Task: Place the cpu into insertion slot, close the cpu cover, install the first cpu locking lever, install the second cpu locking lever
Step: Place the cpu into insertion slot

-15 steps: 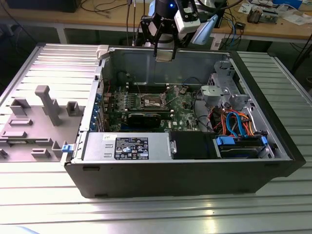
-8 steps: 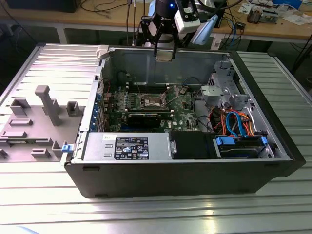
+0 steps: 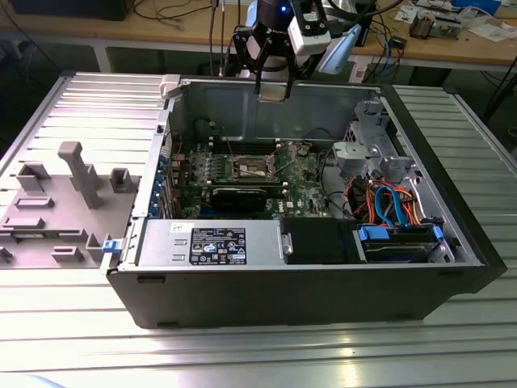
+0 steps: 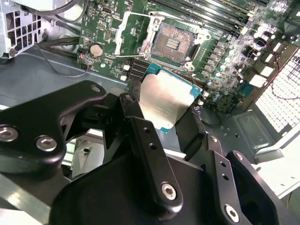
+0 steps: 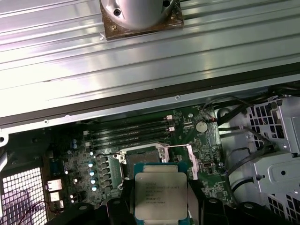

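My gripper (image 3: 273, 87) hangs above the back wall of the open computer case, shut on the cpu (image 3: 273, 91). In both wrist views the cpu (image 4: 165, 98) (image 5: 161, 194) is a flat silver square held by its edges between black fingers (image 4: 140, 136) (image 5: 123, 206). The insertion slot (image 3: 252, 167) (image 4: 171, 42) (image 5: 140, 157) lies bare on the green motherboard well below the cpu, its pin grid showing. The cpu cover (image 4: 123, 35) stands flipped open beside the slot in the second wrist view.
A long black card (image 3: 242, 195) lies just in front of the slot, with memory slots (image 5: 131, 131) behind it. A labelled power supply (image 3: 210, 242) fills the case's front. A drive cage with orange and blue cables (image 3: 392, 202) is on the exterior view's right, and a grey fixture tray (image 3: 65, 194) on its left.
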Motion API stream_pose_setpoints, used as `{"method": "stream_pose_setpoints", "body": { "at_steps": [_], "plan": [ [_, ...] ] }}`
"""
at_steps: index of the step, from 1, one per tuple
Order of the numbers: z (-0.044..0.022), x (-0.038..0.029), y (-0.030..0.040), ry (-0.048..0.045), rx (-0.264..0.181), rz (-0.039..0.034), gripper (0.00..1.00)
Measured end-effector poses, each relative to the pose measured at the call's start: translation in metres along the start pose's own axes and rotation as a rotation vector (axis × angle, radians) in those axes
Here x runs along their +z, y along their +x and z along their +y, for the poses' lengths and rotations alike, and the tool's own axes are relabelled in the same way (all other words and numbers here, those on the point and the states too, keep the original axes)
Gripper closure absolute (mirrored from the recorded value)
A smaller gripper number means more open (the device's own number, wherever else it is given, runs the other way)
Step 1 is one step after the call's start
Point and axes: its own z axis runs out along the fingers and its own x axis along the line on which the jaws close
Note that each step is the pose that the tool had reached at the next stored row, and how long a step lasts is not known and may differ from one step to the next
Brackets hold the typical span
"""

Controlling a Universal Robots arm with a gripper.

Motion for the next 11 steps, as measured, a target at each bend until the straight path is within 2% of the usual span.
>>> {"method": "stream_pose_setpoints", "body": {
  "at_steps": [6,11],
  "plan": [
    [0.0,0.0,0.0,-0.0011,0.056,-0.005,0.46],
    [0.0,0.0,0.0,-0.0012,0.063,-0.0057,0.46]
  ]
}}
